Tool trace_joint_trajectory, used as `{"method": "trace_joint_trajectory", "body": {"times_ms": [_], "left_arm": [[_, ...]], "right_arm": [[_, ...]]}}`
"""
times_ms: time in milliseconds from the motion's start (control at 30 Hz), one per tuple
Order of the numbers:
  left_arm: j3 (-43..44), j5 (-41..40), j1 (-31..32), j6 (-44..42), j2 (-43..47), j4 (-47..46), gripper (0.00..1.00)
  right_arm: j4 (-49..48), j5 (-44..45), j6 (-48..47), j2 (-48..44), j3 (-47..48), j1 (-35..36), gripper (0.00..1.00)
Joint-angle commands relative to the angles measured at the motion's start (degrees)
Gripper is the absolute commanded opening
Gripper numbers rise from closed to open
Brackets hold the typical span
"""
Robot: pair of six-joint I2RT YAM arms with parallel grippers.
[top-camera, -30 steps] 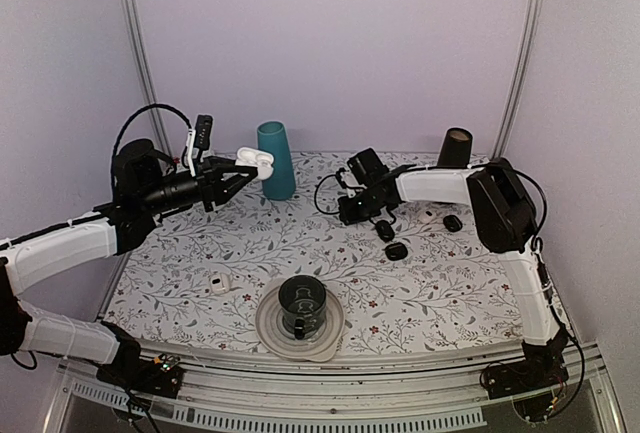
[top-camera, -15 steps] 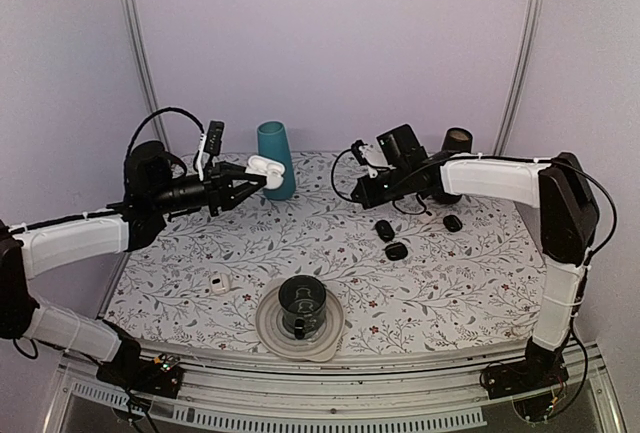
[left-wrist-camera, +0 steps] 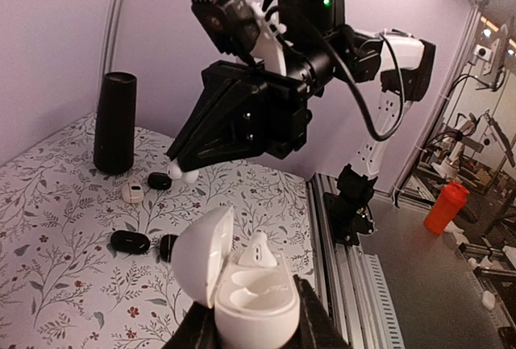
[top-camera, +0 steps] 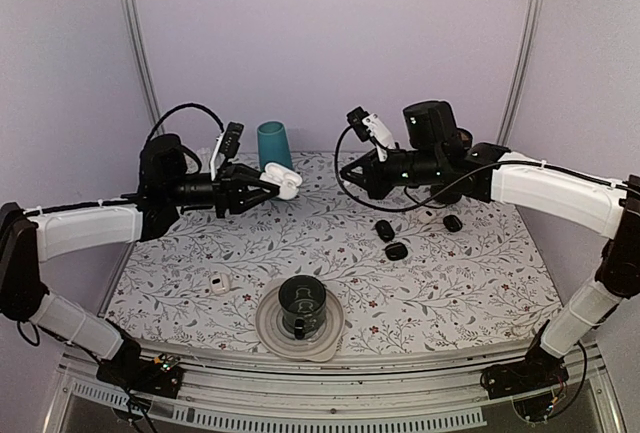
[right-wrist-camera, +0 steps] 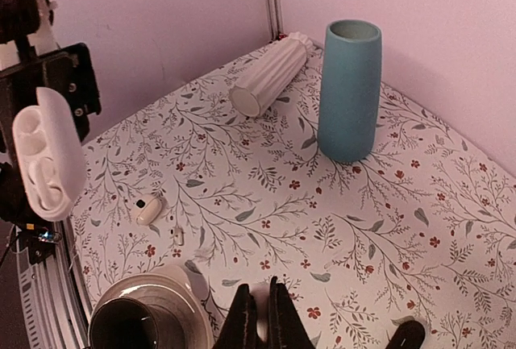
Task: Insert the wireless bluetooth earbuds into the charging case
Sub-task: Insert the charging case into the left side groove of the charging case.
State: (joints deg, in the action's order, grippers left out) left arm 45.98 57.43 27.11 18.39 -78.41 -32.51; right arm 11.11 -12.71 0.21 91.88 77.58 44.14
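Note:
My left gripper (top-camera: 262,189) is shut on the white charging case (top-camera: 283,181) and holds it in the air, lid open, in front of the teal cup. In the left wrist view the case (left-wrist-camera: 242,284) has one white earbud (left-wrist-camera: 258,248) standing in its far socket; the near socket is empty. My right gripper (top-camera: 347,175) hangs in the air to the right of the case, pointing at it. It is shut on a small white earbud (left-wrist-camera: 184,174), seen at its tips. In the right wrist view the open case (right-wrist-camera: 47,155) shows at far left.
A teal cup (top-camera: 271,143) stands at the back, a white ribbed cylinder (right-wrist-camera: 268,83) lies beside it, and a black cylinder (left-wrist-camera: 114,123) stands at the back right. Black oval objects (top-camera: 396,250) lie mid-right. A small white piece (top-camera: 220,282) and a plate with a dark cup (top-camera: 300,313) sit at the front.
My right gripper has lifted off the table near the black objects and risen high above it. My left gripper has carried the open case to the right, towards it.

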Motion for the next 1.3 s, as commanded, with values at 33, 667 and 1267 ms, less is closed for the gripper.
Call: {"method": "trace_joint_trajectory", "body": {"times_ms": [33, 667, 1267], "left_arm": [[3.7, 2.3, 2.6, -2.6, -2.3, 1.6, 0.00], [10.1, 4.4, 8.8, -9.2, -5.3, 9.0, 0.00], [13.9, 4.2, 12.4, -13.0, -4.9, 16.2, 0.00]], "right_arm": [[-1.3, -4.4, -3.2, -6.4, -0.9, 1.9, 0.03], [1.9, -11.6, -8.4, -7.9, 5.4, 10.7, 0.03], [5.3, -7.7, -11.8, -3.9, 8.2, 12.9, 0.04]]}}
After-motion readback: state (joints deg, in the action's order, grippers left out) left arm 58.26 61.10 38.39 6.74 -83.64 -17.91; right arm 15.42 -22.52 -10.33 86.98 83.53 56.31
